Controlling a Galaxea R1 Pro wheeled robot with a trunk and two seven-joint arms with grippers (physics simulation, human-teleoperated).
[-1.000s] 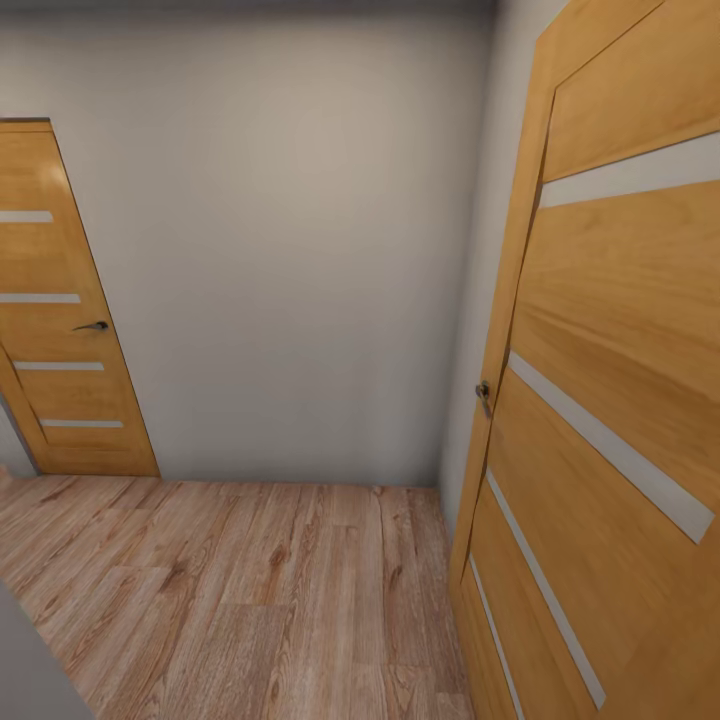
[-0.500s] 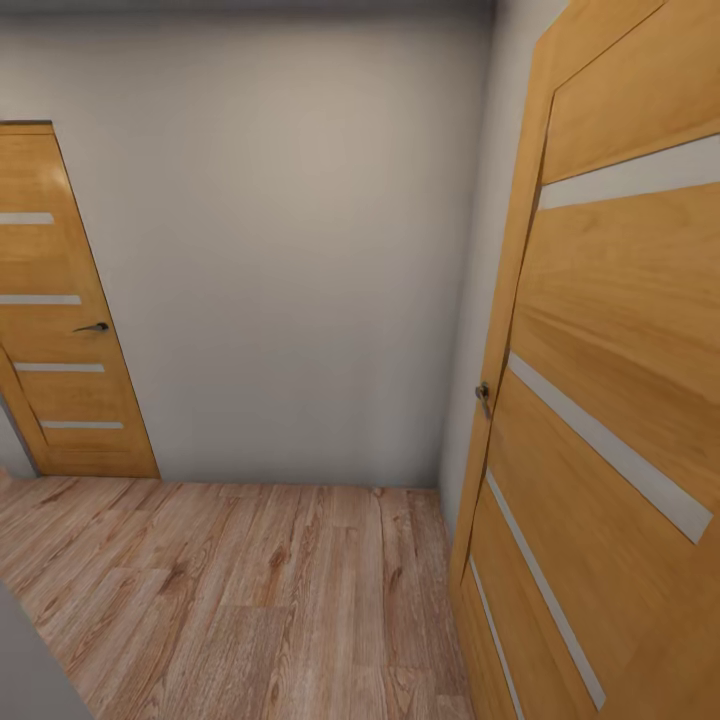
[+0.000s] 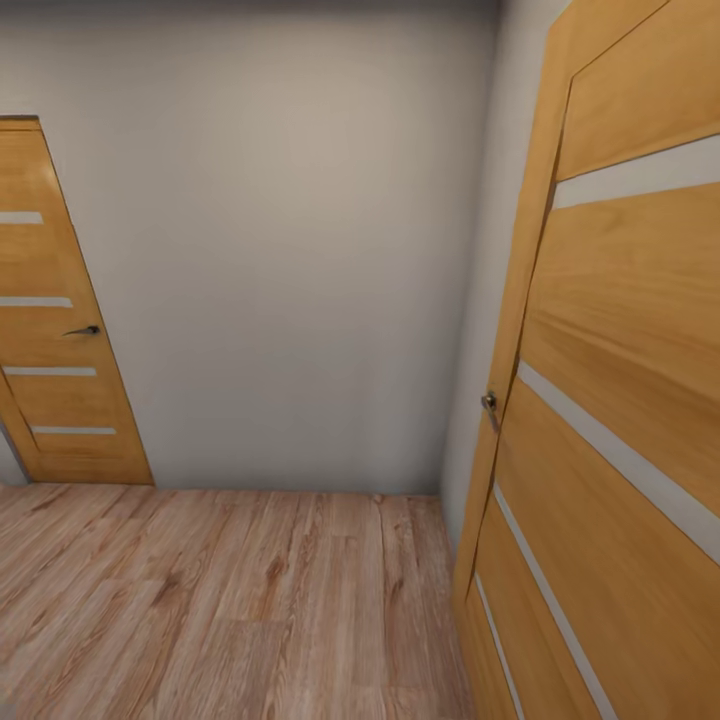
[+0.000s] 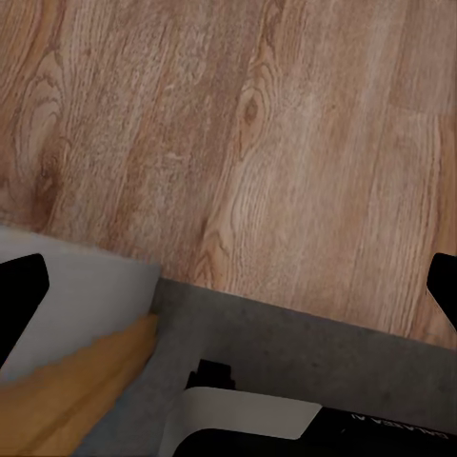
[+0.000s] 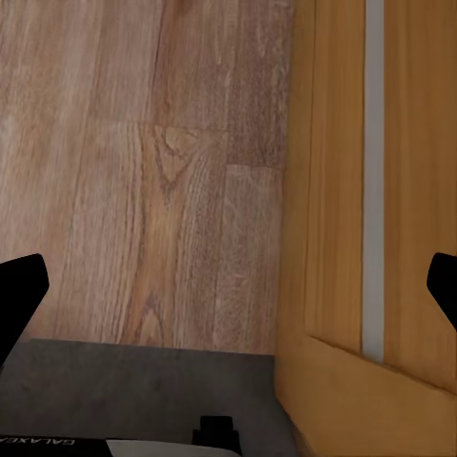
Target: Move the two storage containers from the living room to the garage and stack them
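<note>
Light wood plank floor (image 3: 250, 590) of a hallway: nearest us, at right, an orange wooden door with pale stripes (image 3: 620, 420); farther left, a matching closed door (image 3: 55, 330) in the far grey wall (image 3: 290, 250). Both our grippers' fingers (image 4: 21, 295) (image 5: 19, 290) are spread, empty. We see no containers.

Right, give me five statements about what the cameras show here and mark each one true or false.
1. Two wooden doors show in the head view. True: the far door at the left and the near door at the right.
2. The floor is dark grey concrete. False: the floor is light wood plank.
3. The near door has a handle. True: the handle sits on its edge.
4. An orange-red bin stands by the wall. False: the wall is bare.
5. The right gripper's fingers are clamped on a bin. False: they are apart, over bare floor.
</note>
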